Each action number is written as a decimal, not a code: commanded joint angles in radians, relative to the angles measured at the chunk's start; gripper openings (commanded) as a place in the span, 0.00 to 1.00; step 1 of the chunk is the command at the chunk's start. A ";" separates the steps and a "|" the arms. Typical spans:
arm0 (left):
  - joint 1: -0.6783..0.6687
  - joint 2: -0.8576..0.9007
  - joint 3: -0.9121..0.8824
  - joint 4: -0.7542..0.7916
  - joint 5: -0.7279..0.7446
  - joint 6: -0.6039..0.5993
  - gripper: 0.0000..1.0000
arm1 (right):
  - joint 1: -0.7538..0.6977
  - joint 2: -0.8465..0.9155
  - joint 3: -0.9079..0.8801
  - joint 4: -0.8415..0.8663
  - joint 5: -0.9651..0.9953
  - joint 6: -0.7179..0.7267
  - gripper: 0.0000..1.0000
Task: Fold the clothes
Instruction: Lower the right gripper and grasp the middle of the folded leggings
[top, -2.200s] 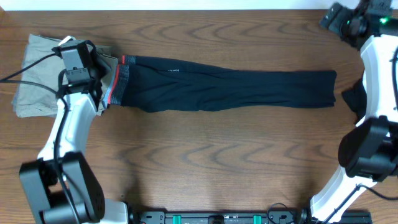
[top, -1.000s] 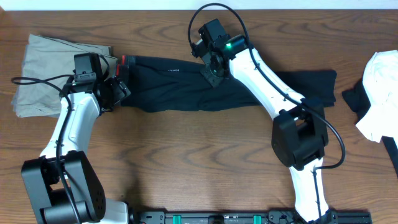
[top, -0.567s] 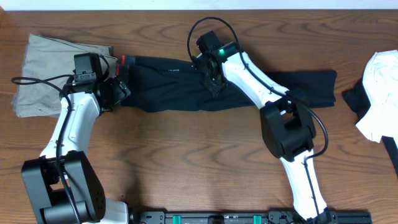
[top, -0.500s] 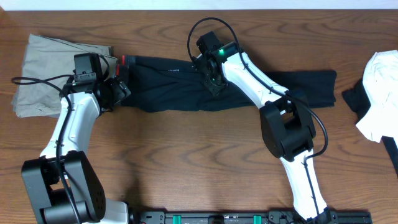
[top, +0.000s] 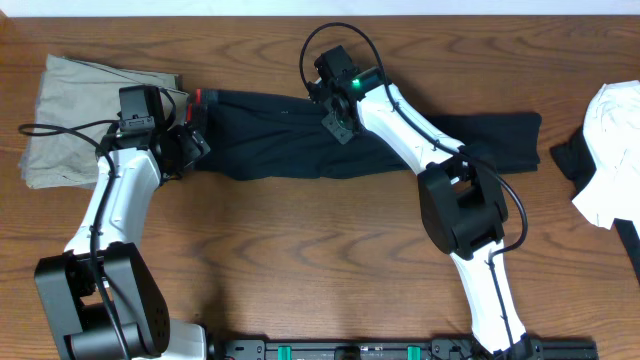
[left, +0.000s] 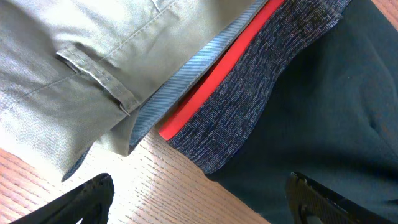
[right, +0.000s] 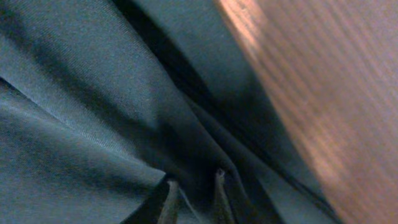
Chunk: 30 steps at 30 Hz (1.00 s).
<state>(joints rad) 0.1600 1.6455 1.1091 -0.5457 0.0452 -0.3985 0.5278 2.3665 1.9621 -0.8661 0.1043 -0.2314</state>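
Bare table (left: 146, 171) lies between the left gripper's (left: 199, 190) spread jaws; just ahead, leggings (left: 323, 112) and khaki trousers (left: 74, 37) block passage.

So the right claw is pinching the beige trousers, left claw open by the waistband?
No: the right claw is pinching the black leggings, not the beige trousers, as the right wrist view shows. The left claw is open by the waistband.

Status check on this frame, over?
Left gripper open over the waistband. Right gripper shut on leggings at the upper leg. Leggings stretched out flat, folded in half lengthwise. Khaki trousers lie against the waistband.
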 joint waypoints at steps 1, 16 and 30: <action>0.003 0.005 0.001 -0.004 -0.016 0.002 0.90 | -0.004 0.009 0.005 0.016 0.038 -0.002 0.06; 0.003 0.005 0.001 -0.003 -0.016 0.002 0.90 | -0.024 0.009 -0.001 0.145 0.084 0.029 0.12; -0.021 -0.072 0.002 0.025 0.129 0.122 0.66 | -0.032 -0.058 0.132 -0.041 0.212 0.324 0.08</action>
<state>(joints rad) 0.1566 1.6341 1.1091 -0.5262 0.1005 -0.3477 0.5022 2.3665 2.0163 -0.8539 0.3840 -0.0093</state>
